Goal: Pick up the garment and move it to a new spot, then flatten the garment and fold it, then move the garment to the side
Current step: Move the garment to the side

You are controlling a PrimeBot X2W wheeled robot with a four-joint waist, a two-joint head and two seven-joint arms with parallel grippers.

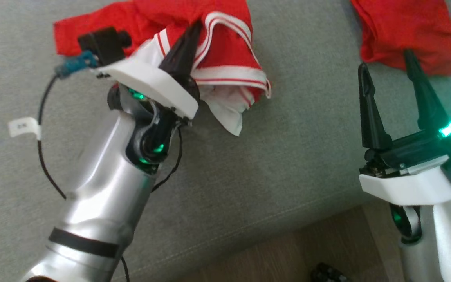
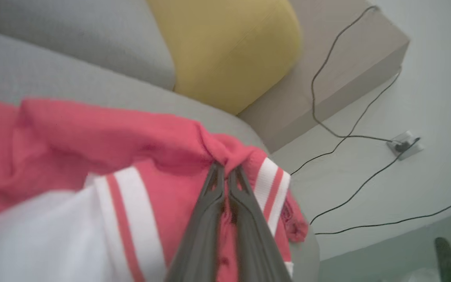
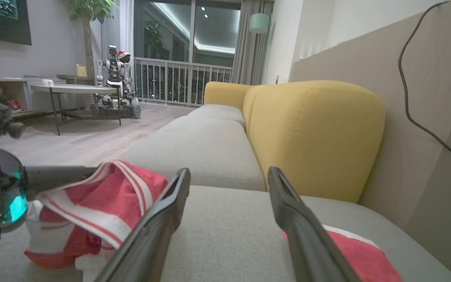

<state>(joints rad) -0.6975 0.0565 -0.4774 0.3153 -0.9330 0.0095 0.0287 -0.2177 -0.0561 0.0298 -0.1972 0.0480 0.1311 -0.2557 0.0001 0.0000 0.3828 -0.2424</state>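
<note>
The garment (image 1: 225,51) is red with white striped bands and lies bunched on the grey sofa seat (image 1: 288,156). My left gripper (image 1: 197,24) is shut on a fold of its red cloth near a striped band. The left wrist view shows my left gripper (image 2: 225,168) pinching the garment (image 2: 92,133). In the right wrist view the garment (image 3: 104,196) hangs in a heap from that grip, its lower part on the seat. My right gripper (image 1: 385,60) stands open to the right, holding nothing, its tips just short of a second red cloth (image 1: 405,27).
A yellow back cushion (image 3: 311,133) lines the rear of the sofa. The seat's front edge runs diagonally, with wood floor (image 1: 288,250) below it. Black cables (image 2: 350,129) trail over the wall panel. Another robot (image 3: 116,78) and a low table (image 3: 73,90) stand far across the room.
</note>
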